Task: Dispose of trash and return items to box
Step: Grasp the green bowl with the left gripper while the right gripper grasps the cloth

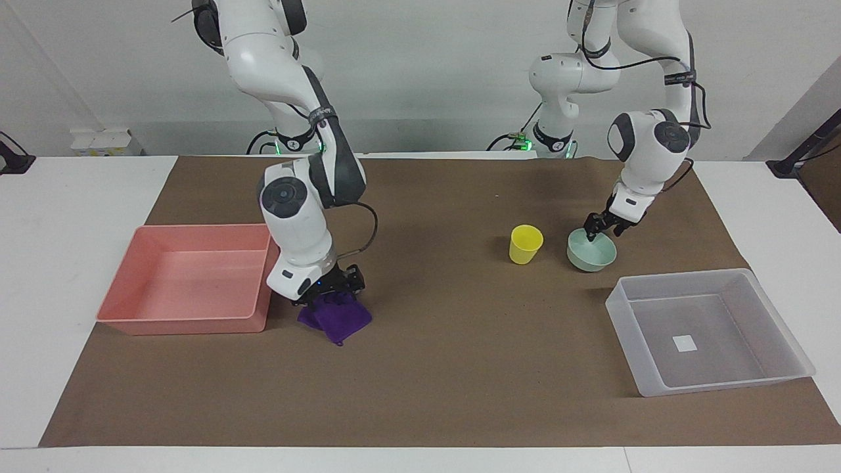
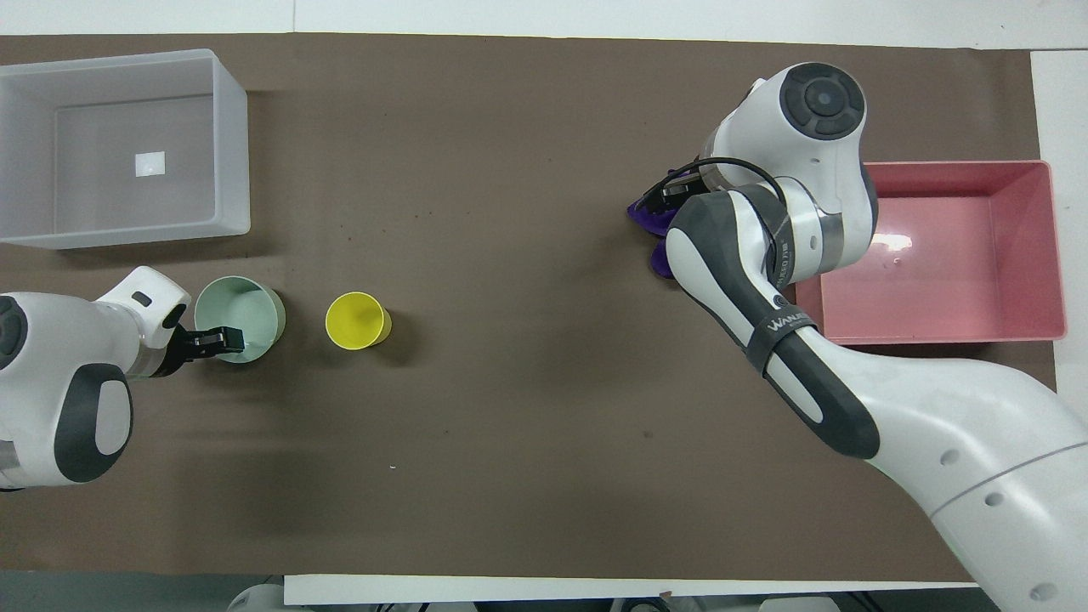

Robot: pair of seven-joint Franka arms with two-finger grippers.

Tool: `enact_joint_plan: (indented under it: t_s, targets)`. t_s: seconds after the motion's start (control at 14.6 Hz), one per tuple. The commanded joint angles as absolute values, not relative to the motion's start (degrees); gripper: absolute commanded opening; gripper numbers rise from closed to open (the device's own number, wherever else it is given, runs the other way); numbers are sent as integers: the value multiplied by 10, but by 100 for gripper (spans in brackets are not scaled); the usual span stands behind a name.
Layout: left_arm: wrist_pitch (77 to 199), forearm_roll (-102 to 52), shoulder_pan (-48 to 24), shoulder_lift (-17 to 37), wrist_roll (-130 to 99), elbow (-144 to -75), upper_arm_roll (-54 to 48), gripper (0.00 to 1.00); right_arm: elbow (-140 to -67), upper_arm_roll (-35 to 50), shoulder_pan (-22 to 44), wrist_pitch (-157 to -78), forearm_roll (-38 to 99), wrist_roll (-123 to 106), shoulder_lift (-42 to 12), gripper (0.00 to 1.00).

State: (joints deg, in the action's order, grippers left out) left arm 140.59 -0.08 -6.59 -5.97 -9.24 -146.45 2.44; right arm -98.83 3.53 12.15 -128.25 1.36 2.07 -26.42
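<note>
Reaching down from its base, the right gripper (image 1: pixel 332 293) is just above the purple cloth (image 1: pixel 336 318), which lies on the brown mat (image 1: pixel 447 368) just beside the pink tray (image 1: pixel 190 279), toward the right arm's end of the table. Its fingers are at the upper folds of the cloth, but whether they are spread or already pinched on the fabric cannot be told; from overhead the arm hides nearly all of the cloth (image 2: pixel 646 223). The left gripper (image 1: pixel 599 231) is at the rim of the mint-green bowl (image 1: pixel 591 253), on the edge nearer to the robots, with its fingers set wide around that rim; from overhead one finger (image 2: pixel 223 339) lies inside the bowl (image 2: pixel 246 306). The rim is not yet clamped. The yellow cup (image 1: pixel 525 244) stands upright just beside the bowl, apart from it, toward the middle of the table. The clear box (image 1: pixel 775 309) sits farther from the robots than the bowl, at the left arm's end of the table, with only a small white square (image 1: pixel 684 343) on its floor. The tray holds nothing.
</note>
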Motion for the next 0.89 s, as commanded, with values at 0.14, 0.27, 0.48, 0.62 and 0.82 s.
enact_joint_plan:
  t_s: [0.14, 0.27, 0.48, 0.62, 0.82]
  targets:
    - [1378, -2, -69, -40, -102, -1412, 30, 0, -1016, 37, 120, -1298, 18, 25, -265, 27]
    - [1293, -2, -69, -40, -102, -1347, 30, 0, -1012, 37, 119, -1281, 18, 55, -265, 1]
    - [1147, -3, -64, -39, -102, -1211, 31, 0, -994, 34, 111, -1254, 12, 68, -256, 0]
    - [1104, -9, -44, -18, -93, -1132, 33, 0, -990, 33, 92, -1224, 11, 67, -225, 0]
    - [1176, -44, -9, 66, -94, -1069, 33, 0, -988, 32, 76, -1167, 11, 66, -169, 0]
